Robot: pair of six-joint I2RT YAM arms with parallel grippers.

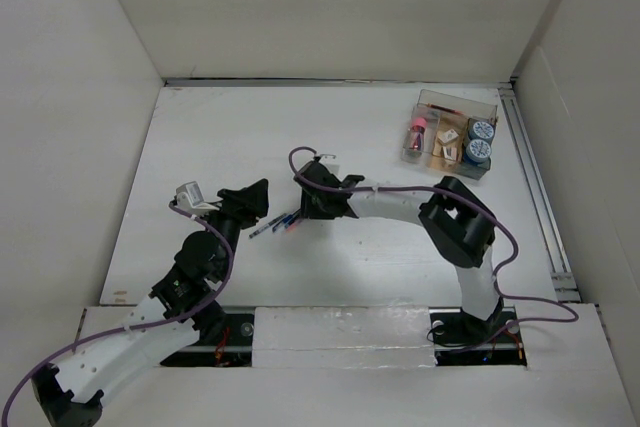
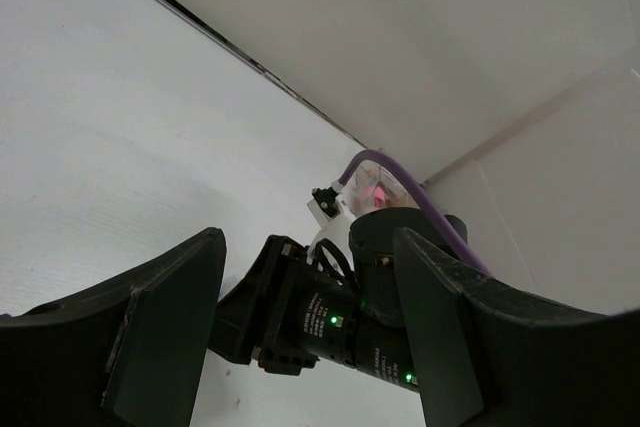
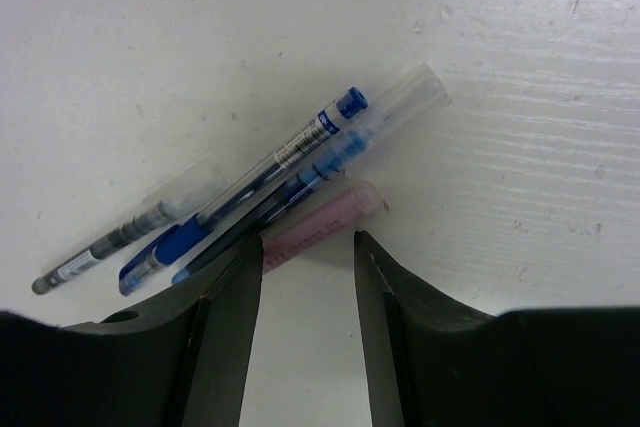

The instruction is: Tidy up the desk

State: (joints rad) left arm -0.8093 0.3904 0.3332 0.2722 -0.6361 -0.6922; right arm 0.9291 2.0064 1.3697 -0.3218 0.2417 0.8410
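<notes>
The white desk point(image 1: 400, 247) holds a small bundle of pens point(image 1: 272, 226) near its middle. The right wrist view shows them close up: a pink pen point(image 3: 322, 222), two blue pens point(image 3: 300, 152) and a grey-black pen point(image 3: 120, 239), lying side by side. My right gripper point(image 3: 308, 243) is open just above them, with the pink pen's end between its fingertips; it also shows in the top view point(image 1: 303, 209). My left gripper point(image 1: 256, 194) is open and empty just left of the pens, and its wrist view point(image 2: 308, 247) faces the right arm's wrist point(image 2: 330, 322).
A clear compartmented tray point(image 1: 478, 105) stands at the back right with a pink item point(image 1: 415, 134), wooden blocks point(image 1: 447, 143) and two blue-capped rolls point(image 1: 480, 140). White wall panels point(image 1: 60, 147) enclose the desk. A metal rail point(image 1: 540, 197) runs along the right edge.
</notes>
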